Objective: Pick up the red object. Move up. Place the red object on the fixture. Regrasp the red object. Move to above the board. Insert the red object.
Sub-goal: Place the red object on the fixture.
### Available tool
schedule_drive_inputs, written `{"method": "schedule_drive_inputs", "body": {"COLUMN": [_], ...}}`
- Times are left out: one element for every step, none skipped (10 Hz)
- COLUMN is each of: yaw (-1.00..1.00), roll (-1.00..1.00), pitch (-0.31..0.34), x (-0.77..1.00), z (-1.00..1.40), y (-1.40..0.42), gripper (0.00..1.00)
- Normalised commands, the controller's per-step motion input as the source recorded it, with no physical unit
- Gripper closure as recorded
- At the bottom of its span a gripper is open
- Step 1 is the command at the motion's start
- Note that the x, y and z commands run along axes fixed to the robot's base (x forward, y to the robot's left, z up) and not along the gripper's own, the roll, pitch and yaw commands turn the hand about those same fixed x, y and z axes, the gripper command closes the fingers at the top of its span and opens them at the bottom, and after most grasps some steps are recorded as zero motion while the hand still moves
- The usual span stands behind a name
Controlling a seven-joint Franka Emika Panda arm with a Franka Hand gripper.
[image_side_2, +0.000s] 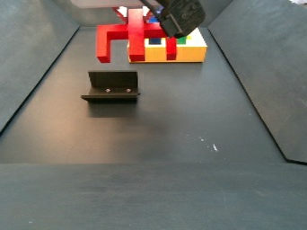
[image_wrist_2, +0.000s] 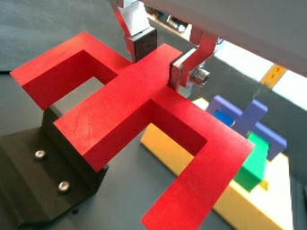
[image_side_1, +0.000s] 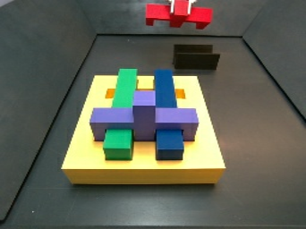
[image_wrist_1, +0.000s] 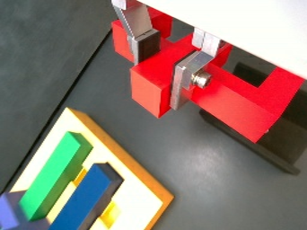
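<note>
Jaws are pinching the raised middle stub of the red object (image_wrist_2: pixel 144 108); the gripper (image_wrist_1: pixel 168 56) is holding it aloft, at roughly twelve o'clock of the fixture (image_side_1: pixel 196 58) in a side view. Judged step: carrying the red object to the fixture. Next: lowering it squarely onto the fixture, well apart from the board (image_side_1: pixel 84 152).

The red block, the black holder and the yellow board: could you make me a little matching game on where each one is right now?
Things:
1. red object
2. fixture
3. board
4. gripper

Places or states:
A. lying flat on the floor, carrying green, blue and purple blocks
B. standing on the floor with nothing on it
C. up in the air, off the floor
D. shut on the stub of a red piece

Pairs: 1-C, 2-B, 3-A, 4-D
</note>
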Motion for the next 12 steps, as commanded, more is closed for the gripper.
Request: {"method": "schedule_drive_inputs", "body": {"yaw": [0.0,0.0,0.0,0.08,0.0,0.0,0.0,-0.02,0.0,0.0,0.0,0.0], "roll": [-0.61,-0.57,0.0,0.12,0.0,0.0,-0.07,-0.07,-0.03,-0.12,-0.15,-0.19], "pitch": [0.12,0.049,0.086,0.171,-0.011,-0.34,-0.329,-0.34,-0.329,-0.169,-0.117,-0.08], "x": [1.0,1.0,1.0,0.48,0.0,0.68,1.0,1.0,0.75,0.46,0.35,0.36], "z": [0.02,0.0,-0.06,-0.04,-0.01,-0.26,-0.26,-0.28,-0.34,-0.34,-0.29,-0.24], "y": [0.0,0.0,0.0,0.0,0.0,0.0,0.0,0.0,0.1,0.08,0.09,0.08], "gripper": [1.0,1.0,1.0,1.0,1.0,1.0,1.0,1.0,1.0,1.0,1.0,1.0]}}
